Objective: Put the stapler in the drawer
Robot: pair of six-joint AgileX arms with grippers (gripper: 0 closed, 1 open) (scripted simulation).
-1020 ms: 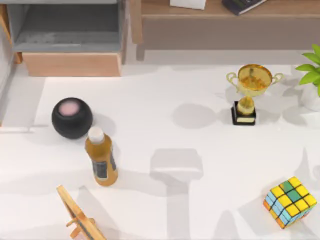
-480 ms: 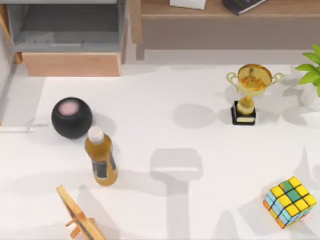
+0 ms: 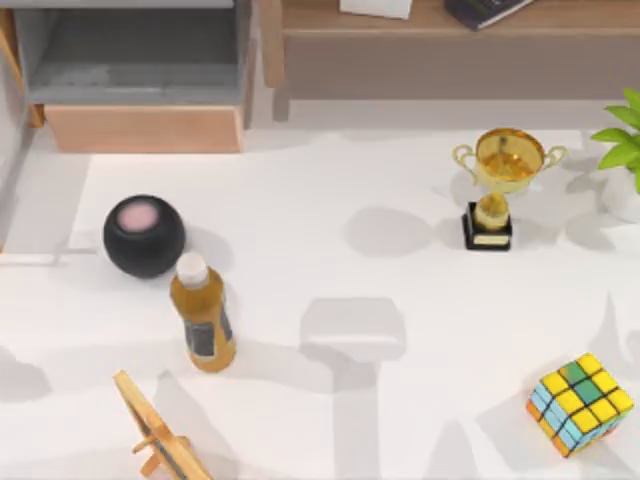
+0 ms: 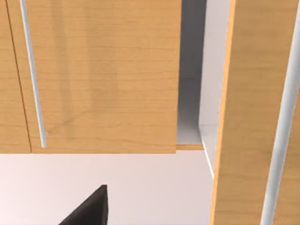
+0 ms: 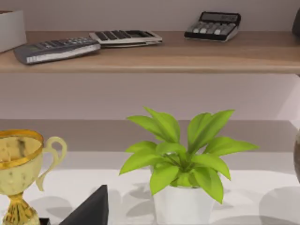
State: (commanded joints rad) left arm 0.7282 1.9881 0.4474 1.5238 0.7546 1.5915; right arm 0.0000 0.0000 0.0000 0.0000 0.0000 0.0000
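Observation:
The stapler is out of view. The drawer (image 3: 140,128) stands pulled open at the table's back left, its grey floor bare where it shows, its light tan front panel facing the table. A dark part of my left gripper (image 4: 89,208) shows in the left wrist view, facing tan wooden panels (image 4: 103,79) with metal bar handles. A dark part of my right gripper (image 5: 91,208) shows in the right wrist view, near the trophy (image 5: 18,164) and the potted plant (image 5: 180,164).
A black round speaker (image 3: 143,235) and an amber bottle (image 3: 203,315) stand left of centre. A wooden stand (image 3: 160,435) is at the front left. The gold trophy (image 3: 497,185), plant (image 3: 625,150) and colour cube (image 3: 580,403) occupy the right. A brown shelf (image 3: 450,25) runs along the back.
A faint shadow has appeared at the table's front left edge. None of the objects has moved.

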